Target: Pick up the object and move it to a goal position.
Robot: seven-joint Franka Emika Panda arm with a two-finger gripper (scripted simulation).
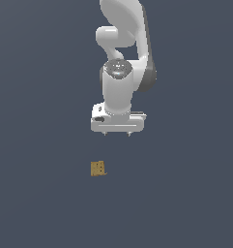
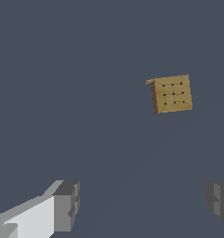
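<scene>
Not grasped yet. White Panda gripper [image 1: 117, 134] hangs mid-frame in exterior view, jaws apart, empty. Small tan-brown flat wood-like block [image 1: 98, 168] lies below it, slightly left, well apart. Approach, grasp, carry all remain.

The block [image 1: 98, 168] is tan-brown, wood-like, its face crossed by thin dark lines and dots that form a rough grid (clearest in the wrist view [image 2: 172, 94]). The arm [image 1: 122, 63] is white with dark grey side panels; the gripper [image 1: 117, 133] is white, its fingertips [image 2: 67, 206] grey. The ground [image 1: 40, 145] beneath is flat slate blue-grey.
</scene>
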